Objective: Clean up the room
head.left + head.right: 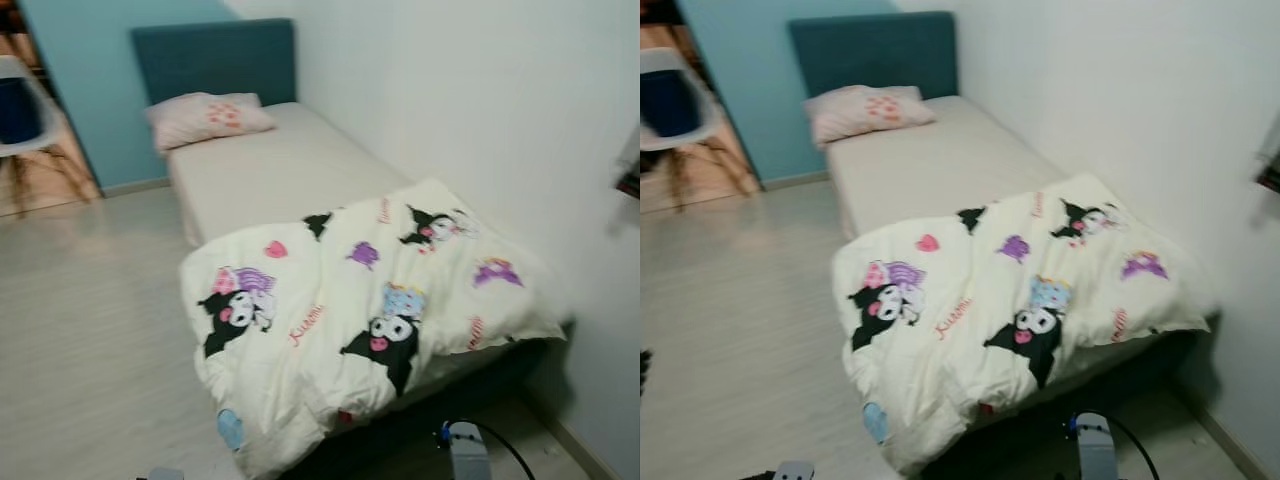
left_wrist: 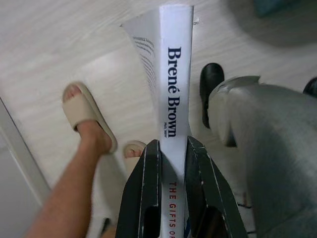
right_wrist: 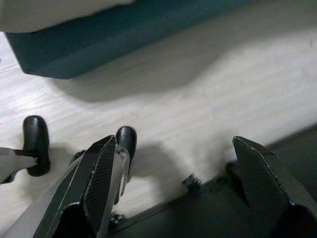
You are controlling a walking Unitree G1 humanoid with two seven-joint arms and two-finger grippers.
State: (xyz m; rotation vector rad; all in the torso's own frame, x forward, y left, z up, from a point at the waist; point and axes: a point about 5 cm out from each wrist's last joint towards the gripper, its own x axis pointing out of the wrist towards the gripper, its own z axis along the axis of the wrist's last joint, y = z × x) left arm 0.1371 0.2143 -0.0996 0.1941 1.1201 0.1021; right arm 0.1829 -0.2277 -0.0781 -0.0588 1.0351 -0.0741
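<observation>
The white spine of the book [image 2: 175, 89] held in the left gripper [image 2: 172, 148] reads "Brené Brown" in dark blue letters. Lower on the spine, red capitals read "THE GIFTS OF", cut off at the frame edge. The duvet [image 1: 370, 300] carries red script words, too blurred to read.

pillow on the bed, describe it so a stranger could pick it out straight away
Find the bed along the white wall, then its teal headboard. The pillow lies at that end, pale pink with reddish marks, apart from the cartoon-print duvet bunched at the foot.
</observation>
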